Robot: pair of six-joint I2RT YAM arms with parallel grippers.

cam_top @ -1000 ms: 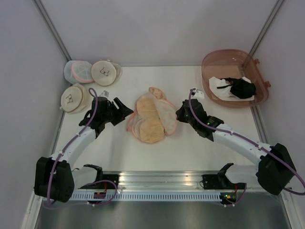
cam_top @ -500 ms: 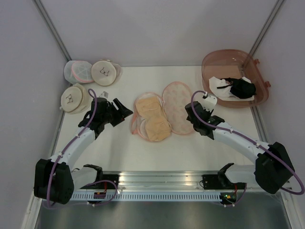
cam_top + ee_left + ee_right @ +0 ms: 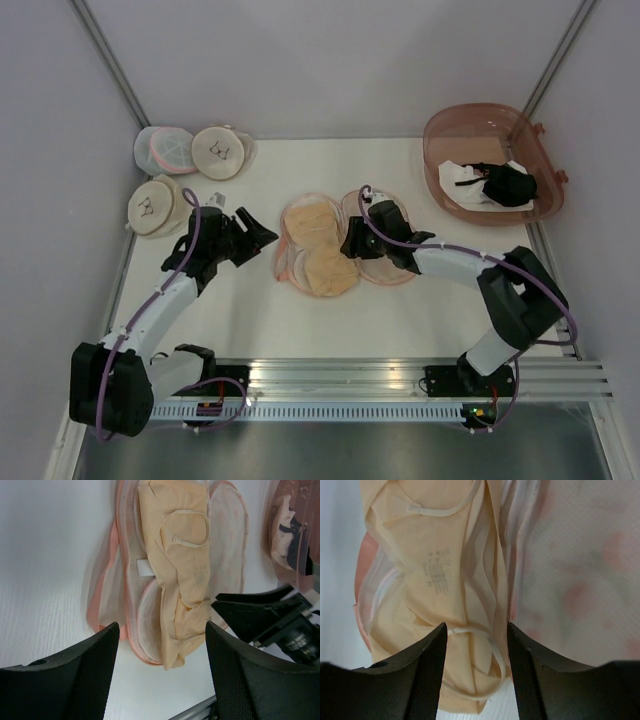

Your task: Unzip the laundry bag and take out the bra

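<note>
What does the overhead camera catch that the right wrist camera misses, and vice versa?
Only the overhead view shows the left fingers, open and empty, the round pouches at the back left, and the brown tub holding a black garment and white cloth. Only the right wrist view shows the faint print on the bra and a thin strap loop right ahead of the open right fingers. Both show the beige bra lying on the laundry bag, spread open.
</note>
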